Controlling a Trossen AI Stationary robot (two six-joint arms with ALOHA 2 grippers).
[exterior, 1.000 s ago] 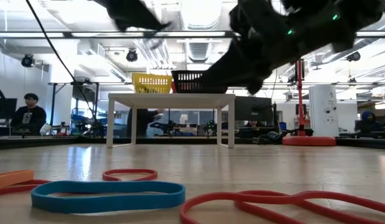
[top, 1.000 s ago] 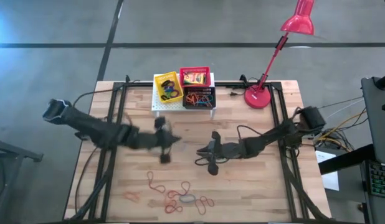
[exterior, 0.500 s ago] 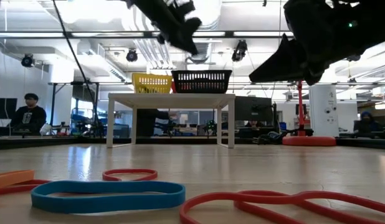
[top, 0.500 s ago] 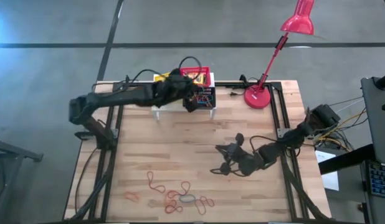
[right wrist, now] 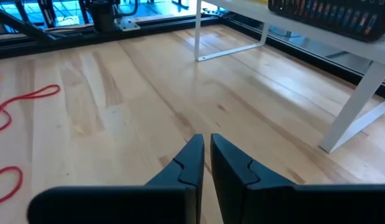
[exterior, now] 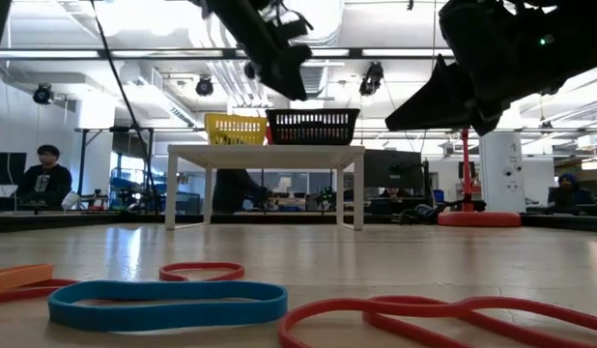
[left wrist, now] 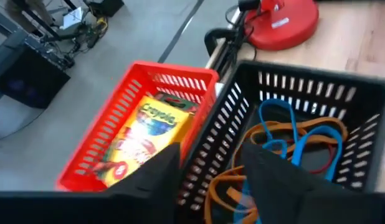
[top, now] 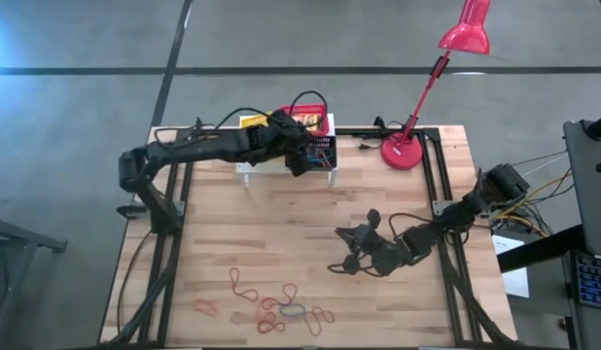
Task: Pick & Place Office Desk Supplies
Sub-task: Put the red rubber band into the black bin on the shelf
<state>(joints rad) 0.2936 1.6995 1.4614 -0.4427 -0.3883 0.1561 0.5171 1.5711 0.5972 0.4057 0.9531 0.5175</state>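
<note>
The left gripper [top: 302, 160] hangs directly over the black basket [left wrist: 317, 112] on the white stand [exterior: 265, 153], and its fingers [left wrist: 276, 171] stand apart with nothing between them, which suits a drop into that basket: blue and orange elastic loops [left wrist: 286, 140] already lie heaped inside it. Beside the black basket, the red basket [left wrist: 127, 118] holds a crayon box [left wrist: 149, 127], so the sorting seems to run by kind. The left arm stretches long and nearly level from its base toward the black basket, wrist tipped downward. Well away from the black basket, toward the table's front edge, more loops [top: 281, 306] in red, orange and blue lie scattered on the wooden table [top: 398, 204], not yet picked. Between those loops and the black basket, the right gripper [top: 354, 255] hovers low above the wood, its fingers [right wrist: 192, 162] pressed almost together and empty, its arm bent at the elbow.
</note>
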